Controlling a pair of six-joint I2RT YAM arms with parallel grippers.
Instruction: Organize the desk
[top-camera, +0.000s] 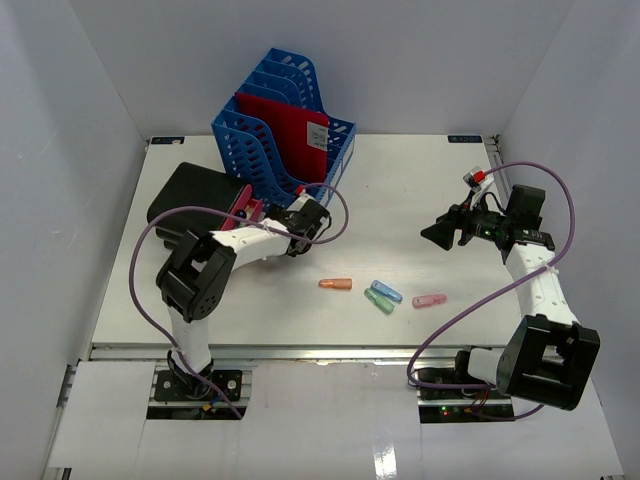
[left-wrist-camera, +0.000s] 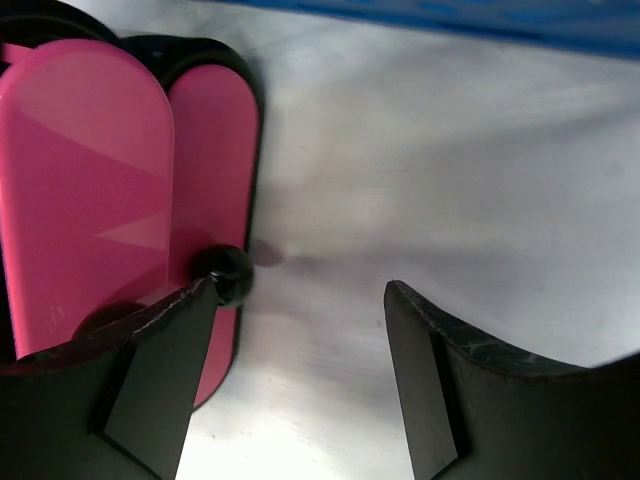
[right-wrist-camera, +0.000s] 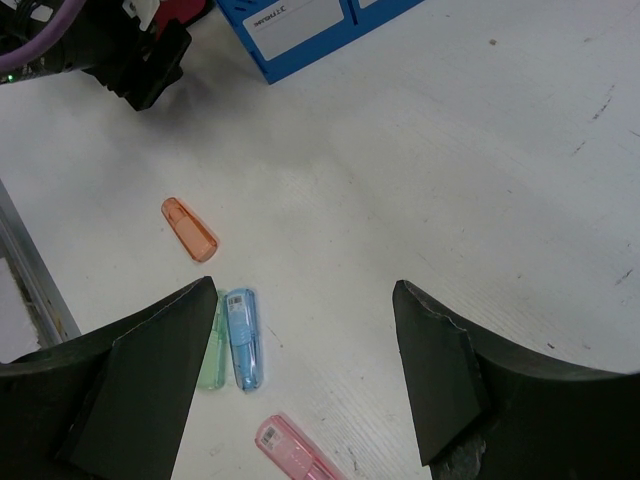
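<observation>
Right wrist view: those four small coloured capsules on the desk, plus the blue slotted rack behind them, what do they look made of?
Orange capsule, green capsule, blue capsule, pink capsule: probably translucent glossy plastic, tinted and see-through. Blue slotted rack: likely opaque moulded plastic, slightly shiny, with thin cut-out walls.

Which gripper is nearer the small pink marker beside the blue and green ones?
Right. The right gripper hangs open just beyond the pink marker; the left gripper sits open by the blue file rack, well off to the marker's left.
</observation>
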